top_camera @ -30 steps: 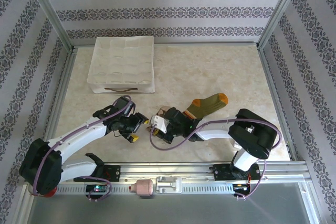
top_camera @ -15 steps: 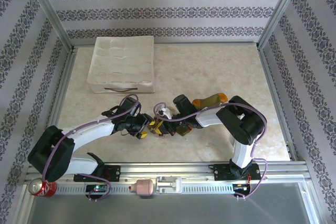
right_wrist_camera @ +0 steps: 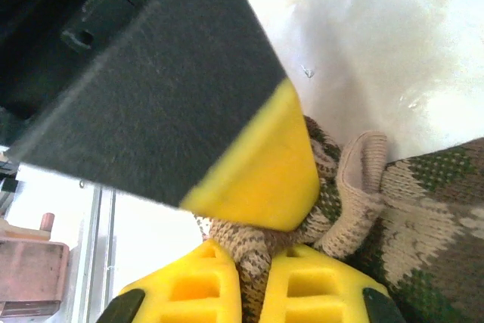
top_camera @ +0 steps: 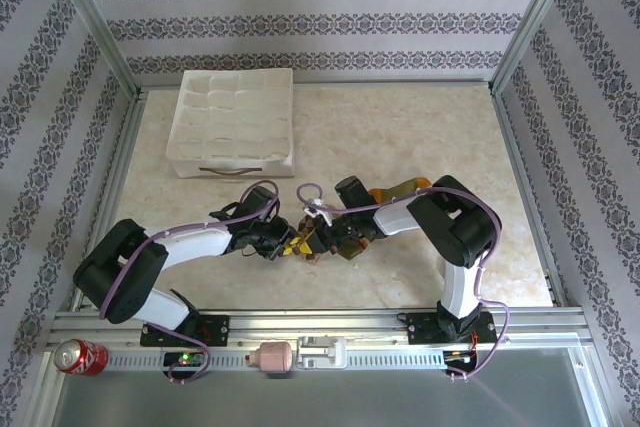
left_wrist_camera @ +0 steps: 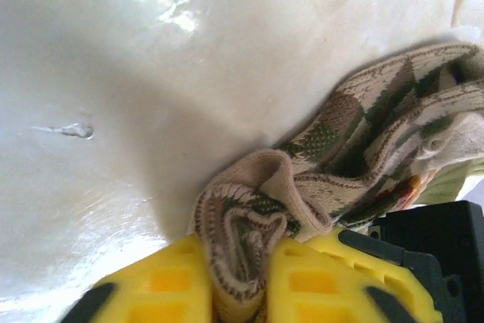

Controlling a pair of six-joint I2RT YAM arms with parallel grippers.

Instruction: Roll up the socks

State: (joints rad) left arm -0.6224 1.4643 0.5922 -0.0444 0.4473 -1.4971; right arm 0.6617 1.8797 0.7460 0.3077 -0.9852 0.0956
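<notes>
The brown-and-beige argyle sock (top_camera: 303, 246) lies bunched at the front middle of the table, held from both sides. My left gripper (top_camera: 287, 245) is shut on one folded edge of it; the left wrist view shows the knit (left_wrist_camera: 340, 134) pinched between the yellow fingers (left_wrist_camera: 166, 285). My right gripper (top_camera: 319, 240) is shut on another fold of the same sock (right_wrist_camera: 423, 209), right beside one left finger (right_wrist_camera: 257, 164). The olive-green sock (top_camera: 402, 188), orange at its toe, lies just behind the right arm, partly covered by it.
A white tray (top_camera: 235, 122) with several compartments stands at the back left. A red can (top_camera: 78, 355) and a pink-and-white object (top_camera: 272, 355) sit on the rail in front of the arm bases. Metal frame posts and patterned walls enclose the table.
My left gripper moved right to the argyle sock and shut on it. The right arm swung left and back, still holding the sock, and now covers more of the olive-green sock.
</notes>
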